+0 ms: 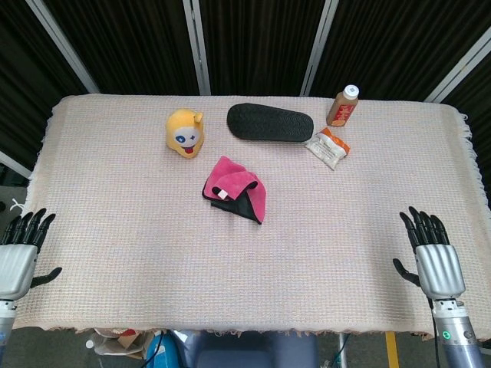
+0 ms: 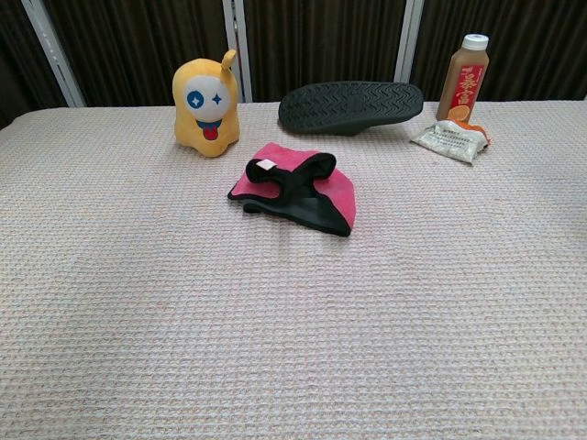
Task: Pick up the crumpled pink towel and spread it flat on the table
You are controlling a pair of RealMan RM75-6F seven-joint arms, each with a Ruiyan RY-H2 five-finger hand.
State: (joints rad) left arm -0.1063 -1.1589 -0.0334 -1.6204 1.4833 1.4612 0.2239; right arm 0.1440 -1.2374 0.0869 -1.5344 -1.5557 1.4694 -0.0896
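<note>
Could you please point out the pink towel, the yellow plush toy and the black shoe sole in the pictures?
pink towel [image 1: 234, 178]: head view, on its pink upper fold.
yellow plush toy [image 2: 207, 103]: chest view, on its face between the eyes.
black shoe sole [image 1: 269, 122]: head view, middle of the tread.

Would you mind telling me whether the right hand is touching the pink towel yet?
Apart. The head view shows the right hand at the table's near right edge, with bare tablecloth between it and the pink towel.
</note>
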